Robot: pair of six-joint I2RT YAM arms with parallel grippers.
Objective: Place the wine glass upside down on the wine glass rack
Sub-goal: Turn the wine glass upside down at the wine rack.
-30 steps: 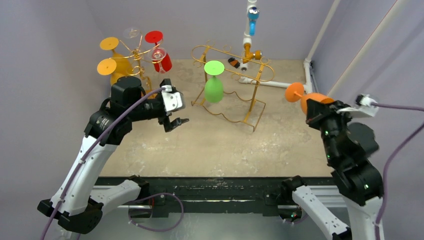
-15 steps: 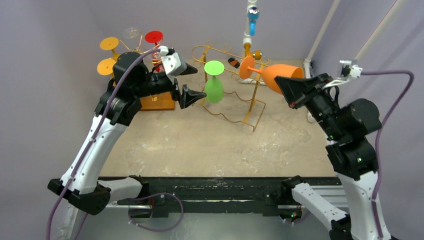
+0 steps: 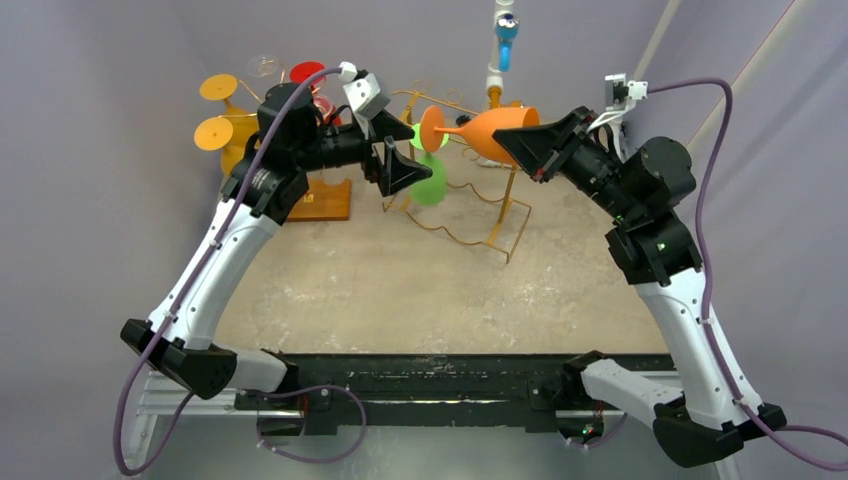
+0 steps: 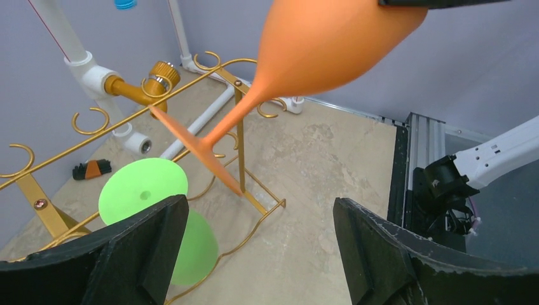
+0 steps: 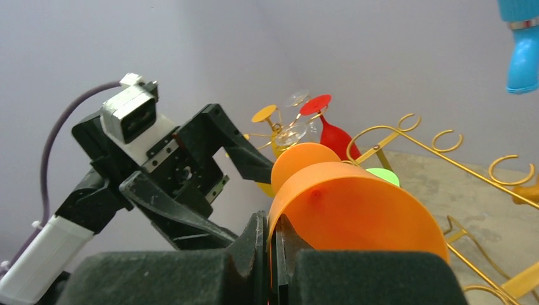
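Moving in and slightly up from the right of the rack, where it was already high a second ago, the right end effector (image 3: 515, 147) now carries the orange wine glass (image 3: 488, 130) high over the gold wire rack (image 3: 511, 195), fingers pinched together on the thin wall of the bowl at its rim. The glass lies on its side in the air, its foot pointing toward the left arm and clear of the rack's rails. The left end effector (image 3: 404, 150) has climbed just as far in that second, from above the bare table to a spot facing the foot, its jaws spread wide and holding nothing. A green wine glass (image 3: 429, 188) already hangs upside down in the rack just below. The meeting looks like a handover or a steadying grip on the stem in the making; the glass is neither inverted nor hung yet.
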